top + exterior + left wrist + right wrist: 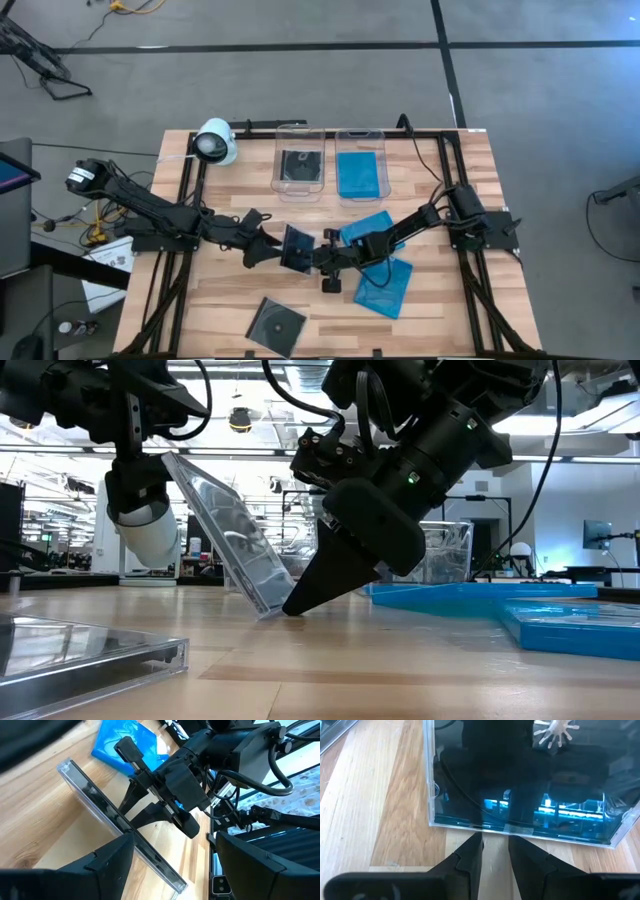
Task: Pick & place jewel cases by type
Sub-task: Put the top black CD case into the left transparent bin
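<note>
Clear tubs [300,160] each hold one case; left jaws [272,243] part open near clear-black jewel case [297,248] mid-tabletop; right jaws [318,259] nearly closed against it; three cases remain.

The tilted clear jewel case [520,785] is cut off at the right wrist picture's edge, its front face hidden under dark reflections, while in the low view another clear case [80,650] runs off the near left edge.
</note>
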You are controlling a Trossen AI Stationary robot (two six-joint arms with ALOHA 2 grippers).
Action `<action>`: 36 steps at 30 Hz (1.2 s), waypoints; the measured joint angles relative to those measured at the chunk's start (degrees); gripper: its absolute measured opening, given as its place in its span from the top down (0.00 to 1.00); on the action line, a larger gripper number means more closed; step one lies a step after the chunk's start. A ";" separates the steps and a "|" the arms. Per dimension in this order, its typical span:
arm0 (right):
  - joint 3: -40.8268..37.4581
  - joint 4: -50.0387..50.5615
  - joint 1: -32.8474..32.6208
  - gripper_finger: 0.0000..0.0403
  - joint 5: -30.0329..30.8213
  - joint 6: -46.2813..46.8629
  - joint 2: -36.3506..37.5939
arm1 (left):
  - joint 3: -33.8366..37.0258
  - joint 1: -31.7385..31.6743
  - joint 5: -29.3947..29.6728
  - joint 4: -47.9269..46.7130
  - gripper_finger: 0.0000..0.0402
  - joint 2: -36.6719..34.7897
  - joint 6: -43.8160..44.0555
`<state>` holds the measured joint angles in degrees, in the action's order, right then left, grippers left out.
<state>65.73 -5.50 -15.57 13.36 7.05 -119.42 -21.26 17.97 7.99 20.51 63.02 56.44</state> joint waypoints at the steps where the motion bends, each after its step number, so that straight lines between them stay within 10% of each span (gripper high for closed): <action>1: 0.00 -0.07 0.02 0.76 0.01 -0.01 0.00 | 0.00 -0.01 0.00 0.02 0.31 0.00 -0.07; 36: 0.02 -1.02 0.44 0.76 0.20 -0.17 -0.11 | 0.11 -4.49 -9.29 9.58 0.31 12.20 1.24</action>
<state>65.76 -6.52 -15.14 13.56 6.87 -119.52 -21.15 13.48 -1.30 30.09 75.22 57.68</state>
